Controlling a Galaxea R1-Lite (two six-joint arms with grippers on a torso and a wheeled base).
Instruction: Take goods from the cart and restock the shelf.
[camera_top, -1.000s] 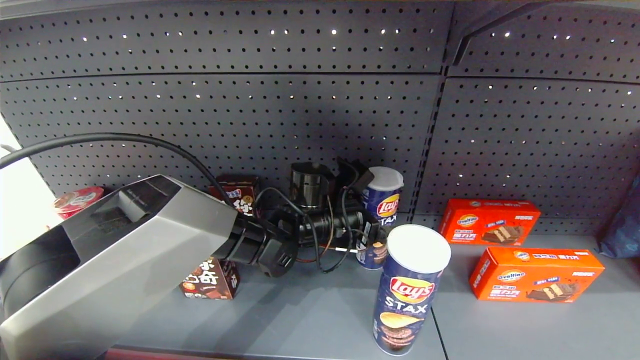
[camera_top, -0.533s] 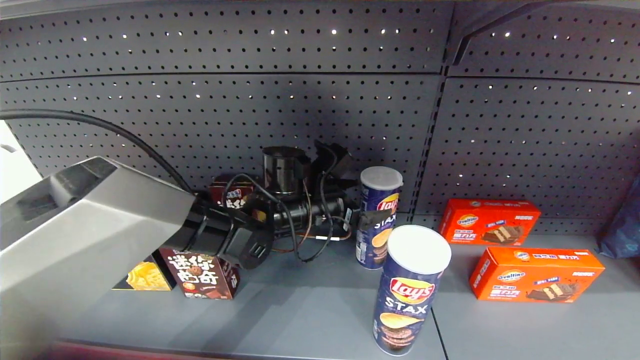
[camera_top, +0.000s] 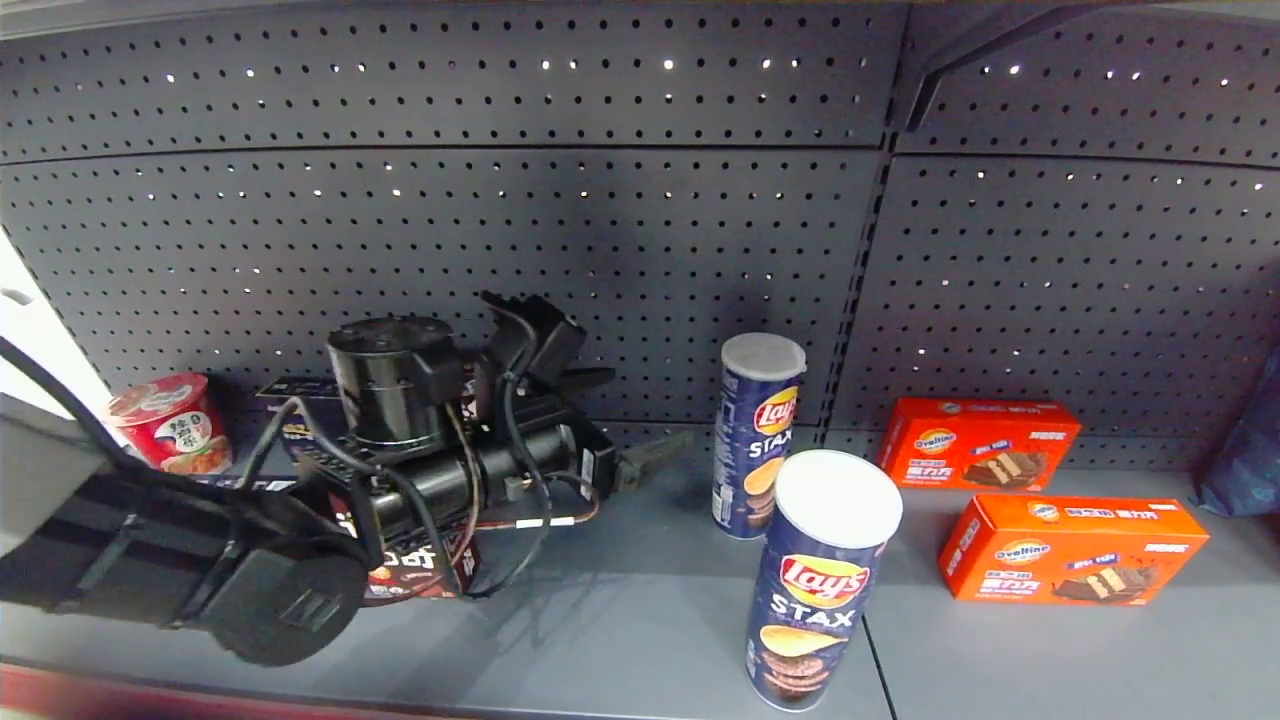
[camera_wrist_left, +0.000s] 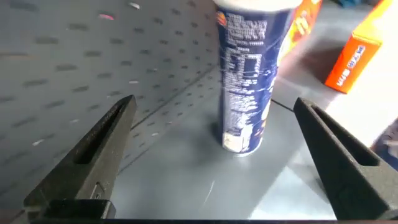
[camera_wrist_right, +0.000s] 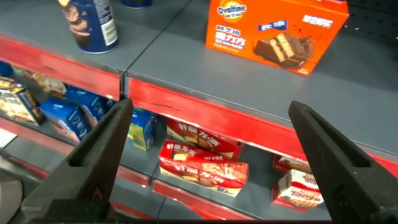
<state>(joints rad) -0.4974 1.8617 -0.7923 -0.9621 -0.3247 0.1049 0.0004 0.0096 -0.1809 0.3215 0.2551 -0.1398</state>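
– Black left gripper (camera_top: 625, 415): how does it stand?
– Jaws spread wide, empty, touching nothing.
– And the rear chip can (camera_top: 758, 432)?
– Blue, white-lidded, upright on the grey shelf (camera_top: 620, 620) by the pegboard (camera_top: 600, 230), apart from the gripper.

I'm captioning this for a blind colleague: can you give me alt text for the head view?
The left gripper, open and empty, hangs over a grey shelf just left of the rear chip can. A second can stands nearer the front, two orange boxes lie to the right, and a red cup sits far left.
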